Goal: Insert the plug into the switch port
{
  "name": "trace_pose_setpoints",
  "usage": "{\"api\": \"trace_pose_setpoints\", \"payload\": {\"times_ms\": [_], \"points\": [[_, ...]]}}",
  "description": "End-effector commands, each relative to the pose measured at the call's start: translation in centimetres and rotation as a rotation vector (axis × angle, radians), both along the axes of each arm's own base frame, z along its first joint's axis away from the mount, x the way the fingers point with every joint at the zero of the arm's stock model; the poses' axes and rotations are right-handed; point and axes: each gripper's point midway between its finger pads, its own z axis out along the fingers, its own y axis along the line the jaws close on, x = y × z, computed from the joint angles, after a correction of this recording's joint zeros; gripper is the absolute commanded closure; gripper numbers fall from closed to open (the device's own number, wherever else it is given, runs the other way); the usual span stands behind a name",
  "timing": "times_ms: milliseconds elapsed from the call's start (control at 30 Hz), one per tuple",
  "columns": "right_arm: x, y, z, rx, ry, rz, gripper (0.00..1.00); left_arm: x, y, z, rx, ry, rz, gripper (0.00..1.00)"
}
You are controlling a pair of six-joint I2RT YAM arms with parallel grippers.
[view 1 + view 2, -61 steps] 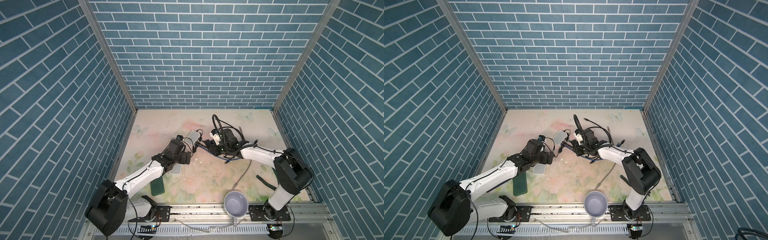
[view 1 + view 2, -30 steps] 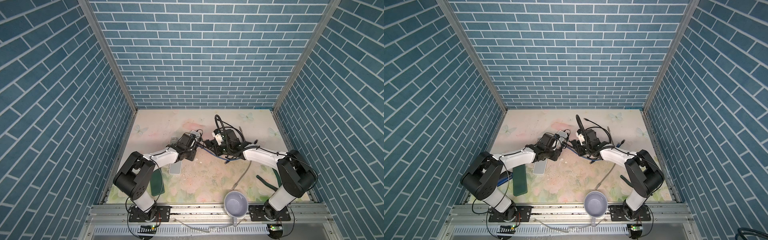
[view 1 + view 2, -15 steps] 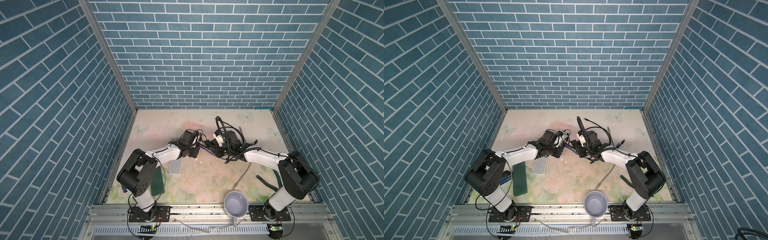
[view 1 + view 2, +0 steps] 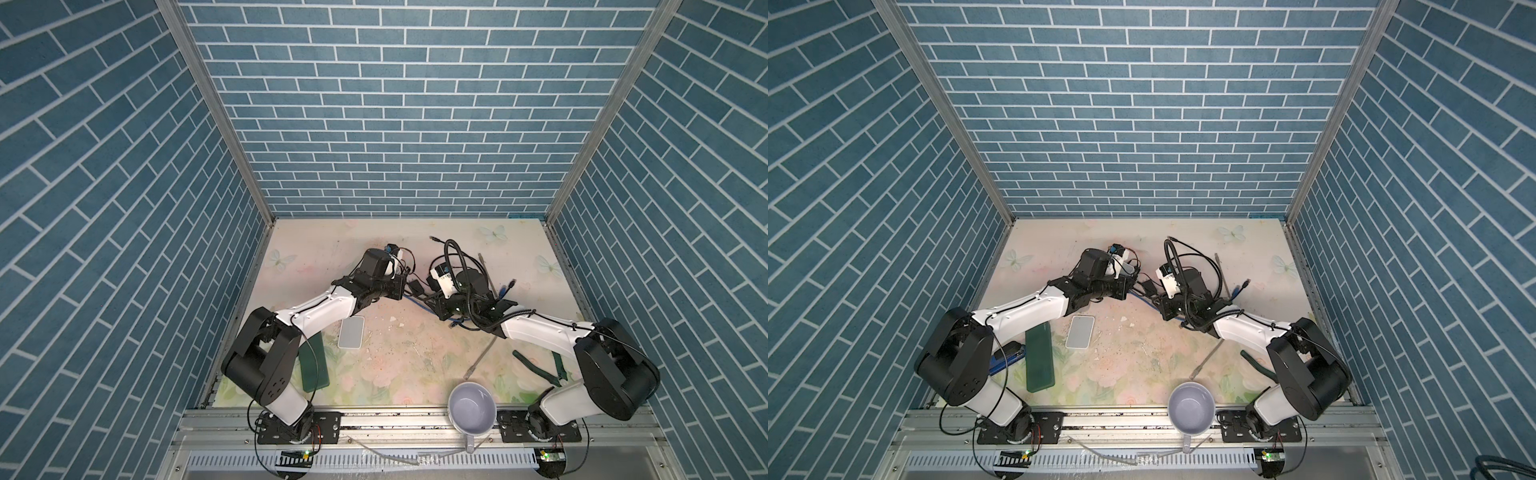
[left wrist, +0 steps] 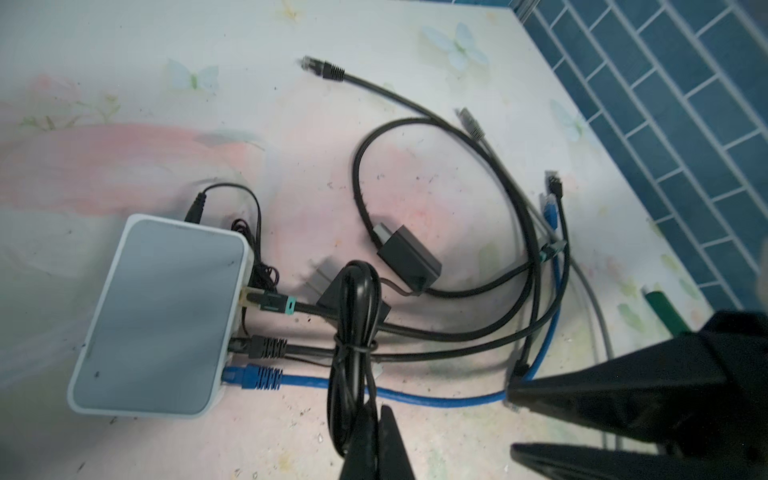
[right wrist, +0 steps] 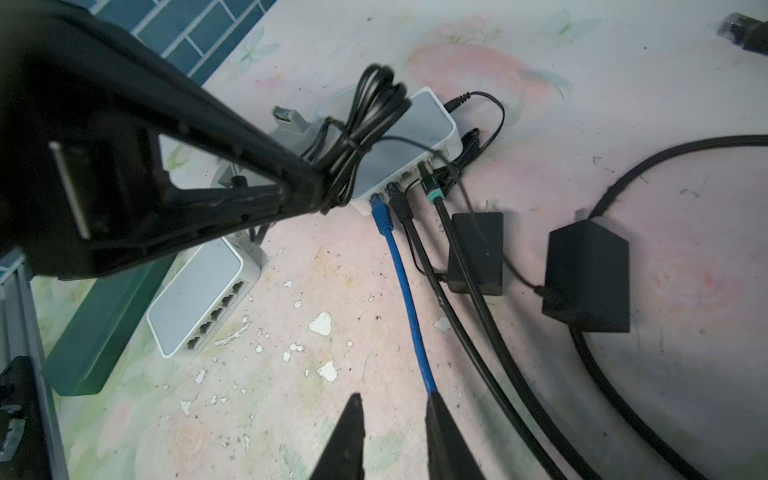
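A lavender mug (image 4: 473, 405) (image 4: 1192, 409) is sitting upright at the front edge of the flowery desk (image 4: 395, 353), showing up in both top views. A flat dark green box (image 4: 316, 365) is lying over on the left side, and green-handled pliers (image 4: 536, 368) are lying well apart from it on the right.

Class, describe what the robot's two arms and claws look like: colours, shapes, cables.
The left arm and right arm have white link shells, bulky black joints and thin black cables alongside. The left claw and right claw are black wedges tapering to points.
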Motion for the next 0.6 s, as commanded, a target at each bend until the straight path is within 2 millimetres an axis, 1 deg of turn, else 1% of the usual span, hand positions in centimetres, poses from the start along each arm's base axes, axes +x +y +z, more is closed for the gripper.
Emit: {"api": "trace_pose_setpoints", "payload": {"times_ms": [0,67,200,267,433,567], "points": [[0.4,1.3,2.8,0.103,-0.05,0.029,0.71,1.0,-1.2,3.2,-0.181,-0.055,0.062,1.0],[0.9,1.7,3.2,0.139,-0.015,-0.002,0.71,1.3,-1.6,3.8,-0.217,-0.074,0.078,1.0],[2.2,2.4,4.7,0.236,-0.02,-0.059,0.71,1.4,-2.3,4.4,-0.196,-0.101,0.088,1.0],[2.9,2.6,5.0,0.269,-0.021,-0.089,0.71,1.5,-2.4,4.6,-0.198,-0.105,0.093,1.0],[4.1,3.3,4.8,0.323,-0.025,-0.122,0.7,1.6,-2.5,4.6,-0.206,-0.096,0.101,1.0],[4.5,4.0,5.3,0.367,-0.032,-0.107,0.7,1.6,-2.6,4.6,-0.212,-0.097,0.101,1.0]]}}
